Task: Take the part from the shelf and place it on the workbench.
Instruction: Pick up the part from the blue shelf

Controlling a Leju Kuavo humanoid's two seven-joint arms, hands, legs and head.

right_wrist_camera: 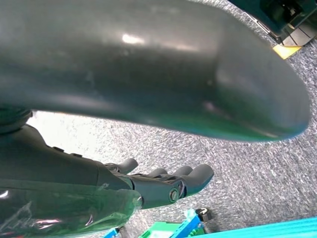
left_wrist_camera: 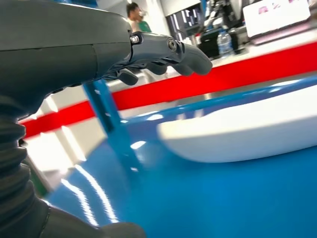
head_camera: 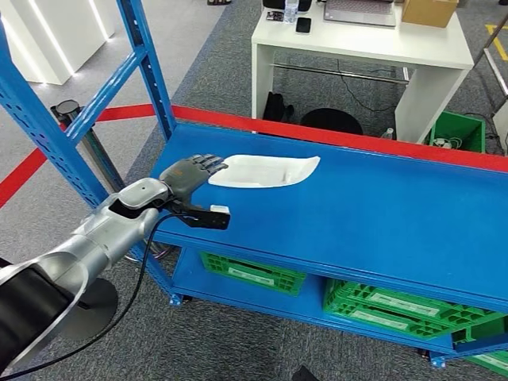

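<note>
A flat white elongated part (head_camera: 263,171) lies on the blue shelf (head_camera: 371,214), toward its left end. My left hand (head_camera: 190,172) reaches in over the shelf just left of the part, fingers stretched out toward its near tip, holding nothing. In the left wrist view the fingers (left_wrist_camera: 164,52) hover above the shelf, close together, with the white part (left_wrist_camera: 246,129) just beyond them and a gap between. My right hand (right_wrist_camera: 164,183) hangs over grey carpet, fingers loosely extended, with nothing in it.
Blue uprights (head_camera: 147,63) frame the shelf's left end. Green crates (head_camera: 252,274) sit on the lower shelf. A red barrier line (head_camera: 336,135) runs behind the shelf. A white table (head_camera: 359,48) with a laptop and a box stands beyond.
</note>
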